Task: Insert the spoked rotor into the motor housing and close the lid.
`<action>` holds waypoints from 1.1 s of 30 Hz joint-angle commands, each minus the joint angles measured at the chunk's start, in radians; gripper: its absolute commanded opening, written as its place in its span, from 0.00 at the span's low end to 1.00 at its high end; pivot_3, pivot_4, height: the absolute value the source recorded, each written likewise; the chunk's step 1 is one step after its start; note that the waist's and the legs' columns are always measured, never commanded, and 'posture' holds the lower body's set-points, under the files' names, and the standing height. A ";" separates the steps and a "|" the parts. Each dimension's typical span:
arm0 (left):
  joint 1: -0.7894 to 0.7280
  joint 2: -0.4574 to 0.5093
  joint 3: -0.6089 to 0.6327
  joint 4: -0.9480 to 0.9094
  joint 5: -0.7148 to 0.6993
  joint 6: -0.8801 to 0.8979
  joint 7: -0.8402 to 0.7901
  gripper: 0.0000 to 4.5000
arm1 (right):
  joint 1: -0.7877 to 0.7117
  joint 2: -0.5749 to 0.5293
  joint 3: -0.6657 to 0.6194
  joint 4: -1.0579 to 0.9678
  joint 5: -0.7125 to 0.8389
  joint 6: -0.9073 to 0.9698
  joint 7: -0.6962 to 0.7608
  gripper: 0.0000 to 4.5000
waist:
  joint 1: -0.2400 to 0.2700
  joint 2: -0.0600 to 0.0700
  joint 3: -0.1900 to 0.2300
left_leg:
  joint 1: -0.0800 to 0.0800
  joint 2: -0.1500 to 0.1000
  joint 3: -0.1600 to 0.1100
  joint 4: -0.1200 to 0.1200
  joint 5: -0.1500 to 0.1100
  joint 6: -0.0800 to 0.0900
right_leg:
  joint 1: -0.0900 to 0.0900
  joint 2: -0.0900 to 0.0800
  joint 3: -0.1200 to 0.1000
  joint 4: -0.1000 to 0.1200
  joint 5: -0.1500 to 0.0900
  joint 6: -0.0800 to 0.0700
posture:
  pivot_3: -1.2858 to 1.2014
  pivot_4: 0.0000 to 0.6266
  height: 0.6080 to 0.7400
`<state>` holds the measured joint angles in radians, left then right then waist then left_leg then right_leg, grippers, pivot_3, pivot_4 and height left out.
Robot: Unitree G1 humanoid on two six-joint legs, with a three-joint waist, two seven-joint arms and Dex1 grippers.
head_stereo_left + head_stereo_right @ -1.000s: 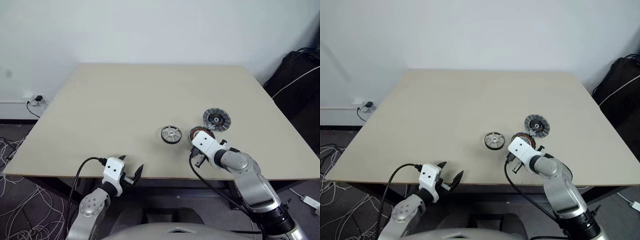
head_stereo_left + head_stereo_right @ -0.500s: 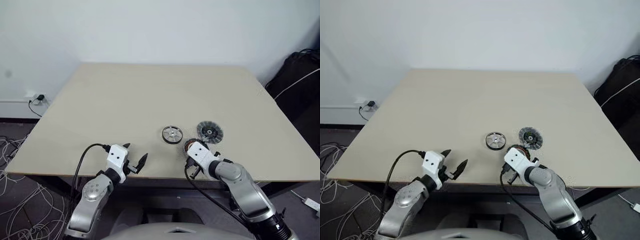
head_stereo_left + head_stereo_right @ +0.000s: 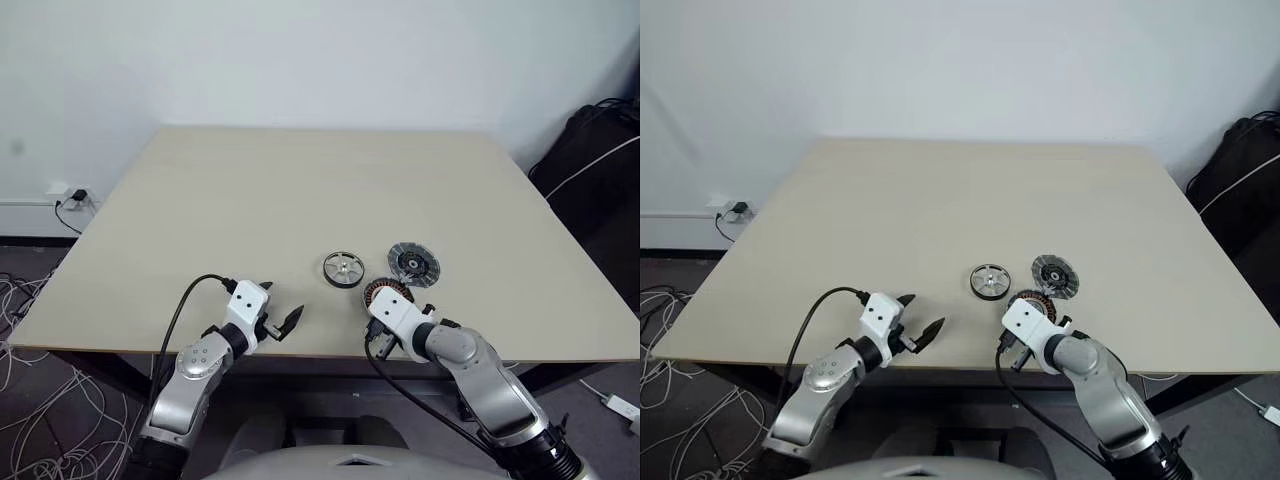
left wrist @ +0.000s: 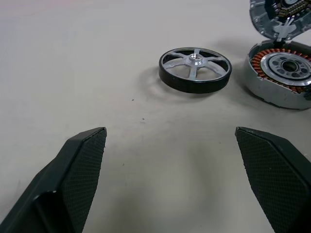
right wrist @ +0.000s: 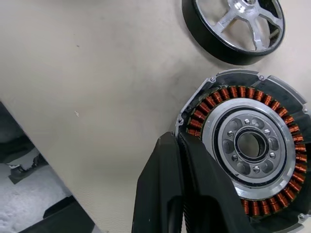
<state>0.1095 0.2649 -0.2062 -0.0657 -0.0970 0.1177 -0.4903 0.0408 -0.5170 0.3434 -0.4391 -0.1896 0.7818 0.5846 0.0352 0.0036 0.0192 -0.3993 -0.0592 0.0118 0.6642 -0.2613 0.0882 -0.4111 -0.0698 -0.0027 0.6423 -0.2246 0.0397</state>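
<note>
**Three motor parts near the front edge, one gripper on the housing**

The beige table has a matte, faintly speckled top. Off its left side, loose white cables lie on the dark floor, and a plug sits in a wall socket. A black bag with a white cord stands past the right edge.

The rotor lies flat near the front edge: a shiny silver hub with open spokes inside a dark, smooth rim. Nothing rests on it or covers it. Just to its right is the housing, a round dark shell holding a ring of copper windings around a silvery centre with small bolt holes. The lid, a grey disc with fine radial ribs and a dark centre, sits just behind the housing; in the left wrist view it is cut off by the frame, and whether it touches the housing cannot be told.

The right gripper points down at the housing's near rim. Its black fingers are pressed together, with the tips at the rim just outside the windings; whether they pinch the rim cannot be made out. In the head views the white wrist hides the front of the housing.

The left gripper hangs over the front edge, well left of the rotor, spread wide and empty. Its textured fingers frame bare table, with the rotor beyond the gap.
</note>
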 commanded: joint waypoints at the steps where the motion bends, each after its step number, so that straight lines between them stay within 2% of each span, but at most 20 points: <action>1: -0.023 -0.002 -0.009 0.026 0.010 -0.051 -0.018 1.00 | -0.026 -0.017 -0.046 -0.080 0.028 -0.012 0.012 0.22 | 0.001 0.000 0.000 | 0.000 0.000 0.000 0.000 0.000 0.000 | 0.000 0.000 0.000 0.000 0.000 0.000 | 0.52 0.00 1.00; 5: -0.023 -0.017 -0.019 0.052 0.013 -0.076 -0.022 1.00 | -0.029 -0.040 -0.084 -0.124 0.030 -0.002 -0.003 0.51 | 0.004 0.000 0.000 | 0.000 0.000 0.000 0.001 0.000 0.000 | 0.001 -0.001 0.000 0.000 0.000 0.000 | 0.52 0.00 1.00; 11: -0.009 -0.033 -0.026 0.067 0.014 -0.099 -0.017 1.00 | -0.045 -0.027 -0.146 -0.138 0.031 0.116 -0.054 0.51 | 0.006 -0.001 -0.001 | 0.000 0.000 0.000 0.001 0.000 0.000 | 0.001 -0.001 0.000 0.000 0.000 0.001 | 0.52 0.00 1.00; 17: 0.001 -0.043 -0.031 0.074 0.016 -0.114 -0.013 1.00 | -0.080 0.066 -0.163 -0.078 0.044 0.260 -0.141 0.51 | 0.005 0.000 -0.001 | 0.000 0.000 0.000 0.001 0.000 0.000 | 0.000 -0.001 0.000 0.000 0.000 0.000 | 0.52 0.00 1.00; 21: 0.004 -0.046 -0.031 0.077 0.021 -0.136 -0.011 1.00 | -0.096 0.132 -0.176 -0.044 0.068 0.301 -0.176 0.51 | 0.004 0.000 -0.002 | 0.000 0.000 0.000 0.001 0.000 0.000 | 0.001 -0.001 0.000 0.000 0.000 0.000 | 0.52 0.00 1.00; 27: 0.008 -0.043 -0.032 0.082 0.025 -0.153 -0.014 1.00 | -0.113 0.157 -0.172 -0.017 0.085 0.311 -0.211 0.51 | 0.002 0.001 -0.002 | 0.000 0.000 0.000 0.001 0.000 0.000 | 0.000 -0.001 0.000 0.000 0.001 0.000 | 0.52 0.00 1.00; 30: 0.010 -0.042 -0.032 0.083 0.024 -0.158 -0.015 1.00 | -0.125 0.160 -0.180 0.000 0.090 0.306 -0.226 0.38 | 0.002 0.001 -0.002 | 0.000 0.000 0.000 0.001 0.000 0.000 | 0.000 -0.001 0.000 0.000 0.001 0.000 | 0.52 0.00 1.00; 33: 0.012 -0.041 -0.032 0.084 0.024 -0.161 -0.016 1.00 | -0.135 0.157 -0.186 0.013 0.093 0.301 -0.235 0.15 | 0.001 0.001 -0.002 | 0.000 0.000 0.000 0.001 0.000 0.000 | 0.000 -0.001 0.000 0.000 0.001 0.000 | 0.52 0.00 1.00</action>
<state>0.1293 0.2266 -0.2369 0.0296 -0.0776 -0.0184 -0.5031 -0.0679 -0.3583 0.1851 -0.4235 -0.1052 1.0955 0.3636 0.0365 0.0045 0.0172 -0.3998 -0.0594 0.0117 0.6648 -0.2615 0.0884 -0.4109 -0.0708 -0.0026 0.6422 -0.2241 0.0399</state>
